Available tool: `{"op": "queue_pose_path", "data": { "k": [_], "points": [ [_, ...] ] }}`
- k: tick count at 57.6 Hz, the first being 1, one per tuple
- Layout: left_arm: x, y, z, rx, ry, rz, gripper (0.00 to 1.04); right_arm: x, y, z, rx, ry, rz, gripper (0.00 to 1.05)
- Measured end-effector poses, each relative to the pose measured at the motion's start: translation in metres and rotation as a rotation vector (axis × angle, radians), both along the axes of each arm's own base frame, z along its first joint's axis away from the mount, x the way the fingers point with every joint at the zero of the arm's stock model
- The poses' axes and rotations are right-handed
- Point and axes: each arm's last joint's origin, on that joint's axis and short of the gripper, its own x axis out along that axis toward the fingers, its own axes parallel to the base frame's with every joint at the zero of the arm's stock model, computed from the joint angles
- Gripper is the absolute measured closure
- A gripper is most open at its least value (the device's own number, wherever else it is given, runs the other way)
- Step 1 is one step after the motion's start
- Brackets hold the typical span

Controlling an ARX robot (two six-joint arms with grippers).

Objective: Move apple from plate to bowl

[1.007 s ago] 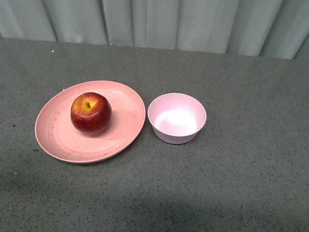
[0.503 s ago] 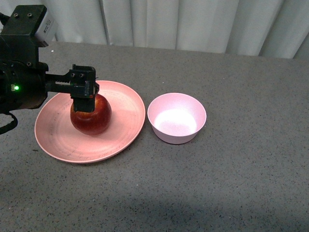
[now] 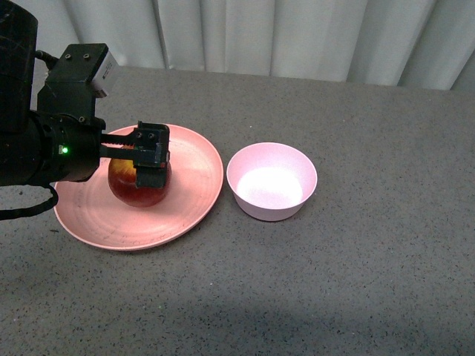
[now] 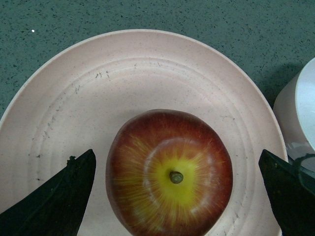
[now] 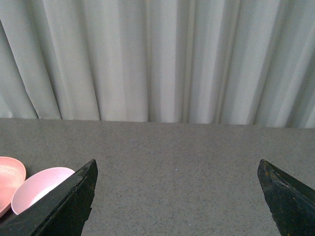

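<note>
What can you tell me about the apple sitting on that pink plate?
The apple is round and glossy, dark red with yellow streaks fanning from a yellow-orange patch around its short brown stem. It looks whole. It sits stem up near the middle of the salmon-pink plate. The left gripper hangs open over it, fingers on either side. The left wrist view shows a gap between each finger and the skin, so only the plate touches it.

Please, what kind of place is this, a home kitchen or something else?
Probably a robot test bench, not a kitchen: a plain grey curtain hangs behind a speckled grey table, where a plate with an apple and a bowl stand.
</note>
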Motion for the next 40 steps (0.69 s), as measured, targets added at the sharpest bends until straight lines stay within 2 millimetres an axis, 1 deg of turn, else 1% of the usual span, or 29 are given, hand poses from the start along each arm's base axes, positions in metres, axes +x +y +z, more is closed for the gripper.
{"op": "queue_pose_path", "data": {
  "k": [14, 26, 29, 35, 40],
  "points": [
    [0.003, 0.001, -0.010, 0.016, 0.044, 0.016, 0.07, 0.000, 0.000, 0.000, 0.000, 0.000, 0.000, 0.09],
    [0.003, 0.001, -0.011, 0.015, 0.049, 0.009, 0.07, 0.000, 0.000, 0.000, 0.000, 0.000, 0.000, 0.09],
    [0.003, 0.001, -0.011, 0.015, 0.049, 0.008, 0.11, 0.000, 0.000, 0.000, 0.000, 0.000, 0.000, 0.09],
    [0.003, 0.001, -0.011, 0.013, 0.049, 0.006, 0.29, 0.000, 0.000, 0.000, 0.000, 0.000, 0.000, 0.09],
    [0.003, 0.000, -0.011, 0.012, 0.049, 0.004, 0.33, 0.000, 0.000, 0.000, 0.000, 0.001, 0.000, 0.09]
  ]
}}
